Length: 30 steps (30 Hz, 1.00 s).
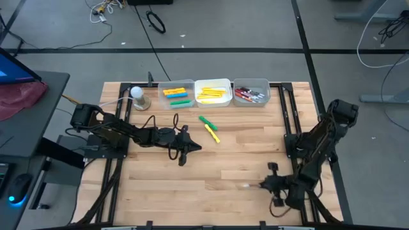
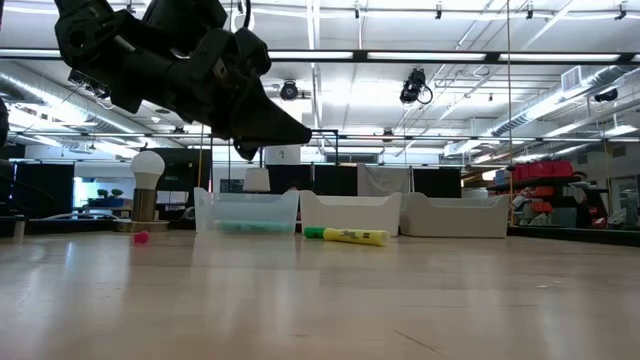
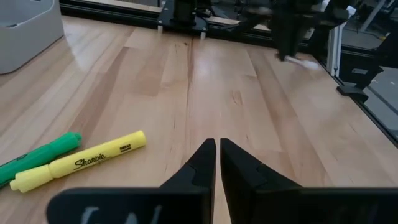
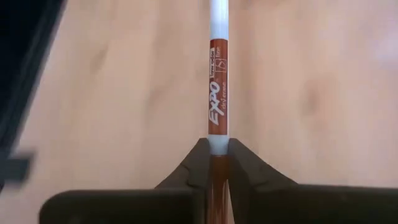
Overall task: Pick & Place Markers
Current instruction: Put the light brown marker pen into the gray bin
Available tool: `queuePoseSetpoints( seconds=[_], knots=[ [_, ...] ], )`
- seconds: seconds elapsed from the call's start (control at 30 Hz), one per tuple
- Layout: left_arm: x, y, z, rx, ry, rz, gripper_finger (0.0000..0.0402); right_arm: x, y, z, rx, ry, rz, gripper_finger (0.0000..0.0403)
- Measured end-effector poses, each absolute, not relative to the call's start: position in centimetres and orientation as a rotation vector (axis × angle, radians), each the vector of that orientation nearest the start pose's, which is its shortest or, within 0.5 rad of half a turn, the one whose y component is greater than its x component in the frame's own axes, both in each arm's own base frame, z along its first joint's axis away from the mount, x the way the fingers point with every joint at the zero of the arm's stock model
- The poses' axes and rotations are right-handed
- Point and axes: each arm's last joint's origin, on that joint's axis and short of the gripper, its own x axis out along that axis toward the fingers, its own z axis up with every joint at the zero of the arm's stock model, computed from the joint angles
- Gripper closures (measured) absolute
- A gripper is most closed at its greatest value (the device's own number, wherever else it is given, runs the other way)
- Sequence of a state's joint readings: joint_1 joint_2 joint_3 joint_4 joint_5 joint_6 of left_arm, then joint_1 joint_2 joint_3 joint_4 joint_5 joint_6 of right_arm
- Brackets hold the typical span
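Lab: ceiling cameras (image 2: 416,86), floor cables (image 1: 155,22).

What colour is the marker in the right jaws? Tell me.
Reddish-brown barrel with white ends, an Expo marker clamped in the right gripper; it shows best in the right wrist view.

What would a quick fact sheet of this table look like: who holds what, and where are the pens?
right gripper: shut on a brown Expo marker, near the table's front right
left gripper: shut, empty, mid-table
loose on table: yellow Sharpie highlighter beside a green marker
left bin: yellow, orange, green markers
middle bin: yellow markers
right bin: red and dark markers
extra: light bulb beside the left bin
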<state>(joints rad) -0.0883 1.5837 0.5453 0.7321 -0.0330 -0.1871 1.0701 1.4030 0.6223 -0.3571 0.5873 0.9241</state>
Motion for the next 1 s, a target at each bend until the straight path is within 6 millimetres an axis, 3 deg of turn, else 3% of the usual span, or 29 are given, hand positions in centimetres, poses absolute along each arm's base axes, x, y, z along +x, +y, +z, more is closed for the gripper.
queuePoseSetpoints(
  seconds=[0.2,0.33,0.47,0.7,0.83,1.0],
  knots=[
    [29.1,-2.5,15.9,-0.155,0.293,-0.029,0.0374,17.6,14.2,17.9,-0.01,0.709,-0.167,0.0375],
    [29.1,-2.5,16.0,-0.153,0.288,-0.029,0.0374,20.3,8.1,20.0,-0.04,0.694,-0.3,0.0378],
    [29.1,-2.5,16.0,-0.153,0.288,-0.029,0.0374,21.3,0.8,21.6,-0.007,0.757,-0.398,0.0379],
    [29.2,-2.3,16.1,-0.14,0.27,0.009,0.0374,20.7,-10.8,24.7,-0.039,1.054,-0.62,0.0379],
    [29.2,-2.3,16.1,-0.134,0.269,0.032,0.0374,20.8,-15.9,24.4,-0.119,1.29,-0.592,0.038],
    [29.2,-2.3,16.1,-0.137,0.269,0.036,0.0374,21.4,-20.5,21.8,-0.18,1.536,-0.477,0.038]
  ],
)
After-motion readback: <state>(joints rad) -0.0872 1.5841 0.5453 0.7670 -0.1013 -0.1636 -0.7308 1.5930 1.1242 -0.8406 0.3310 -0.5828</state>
